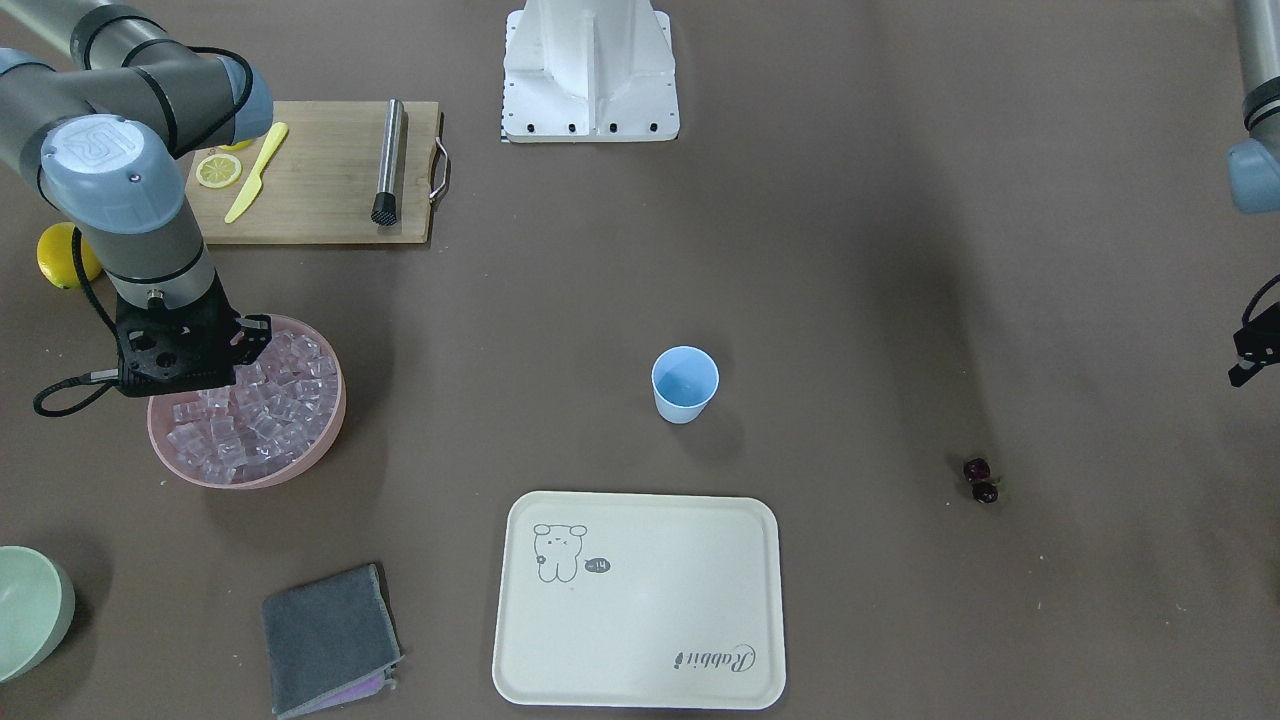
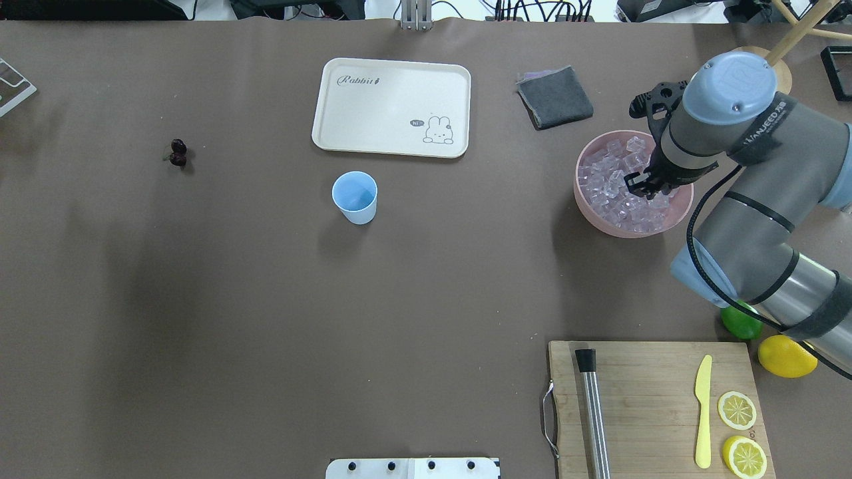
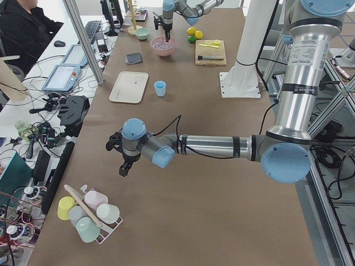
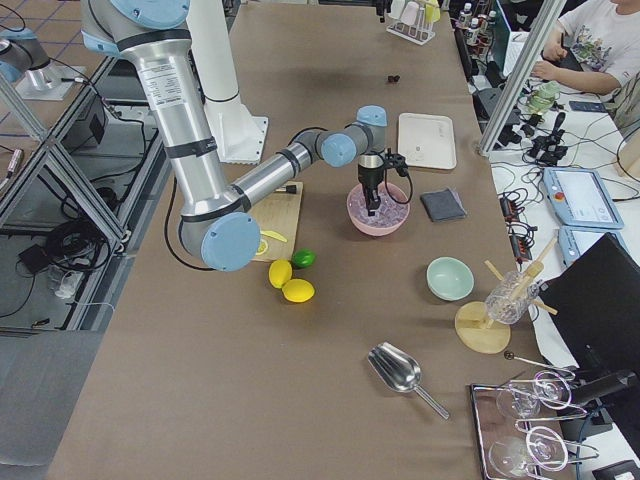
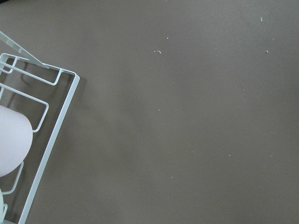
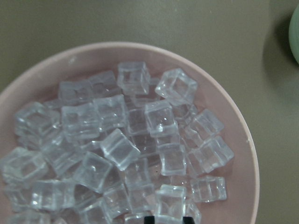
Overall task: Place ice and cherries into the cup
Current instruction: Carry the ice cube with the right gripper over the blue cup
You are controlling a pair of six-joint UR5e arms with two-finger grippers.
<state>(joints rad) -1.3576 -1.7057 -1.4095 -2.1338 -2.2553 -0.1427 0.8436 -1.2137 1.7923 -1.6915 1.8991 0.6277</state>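
Observation:
The ice (image 2: 616, 193) is a heap of clear cubes in a wide pink bowl (image 2: 599, 223), also seen in the front view (image 1: 260, 420) and the right wrist view (image 6: 121, 149). My right gripper (image 2: 642, 186) reaches down into the bowl; its two fingertips (image 6: 148, 219) stand against the sides of one cube (image 6: 170, 200). The light-blue cup (image 1: 685, 383) stands upright mid-table (image 2: 355, 197). The dark cherries (image 1: 980, 481) lie on the table far from the bowl (image 2: 178, 152). My left gripper (image 1: 1245, 370) hovers at the table's far end (image 3: 125, 168); I cannot tell if it is open.
A cream tray (image 1: 640, 600) lies beyond the cup and a grey cloth (image 1: 330, 635) beside it. A cutting board (image 1: 320, 170) holds a steel muddler (image 1: 388, 160), a yellow knife and lemon slices. A lemon (image 1: 62, 255), a lime (image 2: 740, 322), a green bowl (image 1: 30, 610) and a cup rack (image 5: 46, 140) are nearby.

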